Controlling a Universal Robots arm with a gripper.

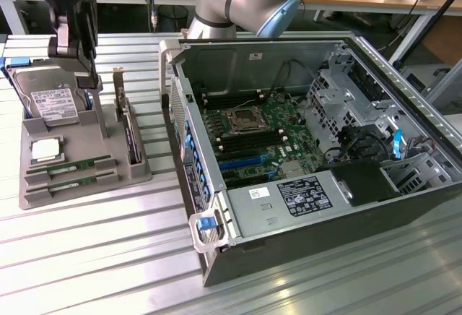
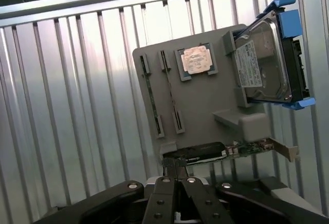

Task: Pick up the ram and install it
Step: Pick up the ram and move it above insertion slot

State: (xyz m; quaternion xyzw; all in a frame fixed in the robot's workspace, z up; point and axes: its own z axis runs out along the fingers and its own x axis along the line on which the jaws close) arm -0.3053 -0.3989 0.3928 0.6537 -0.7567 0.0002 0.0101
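Our tray (image 1: 79, 123), nine o'clock of the computer case (image 1: 303, 246), holds two ram sticks (image 1: 78, 164), a CPU (image 1: 45, 150) and a hard drive (image 1: 50, 102). We see the claw (image 2: 177, 171) clenched, empty.

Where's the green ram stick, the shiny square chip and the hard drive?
square chip (image 2: 195, 59): wrist view, centre of its silver top.
ram stick (image 1: 79, 165): exterior view, middle of the stick lying nearer the square chip.
hard drive (image 2: 251, 62): wrist view, on its white label.

Bright light streaks glare across the ribbed metal table (image 1: 94, 257), shadows soft.
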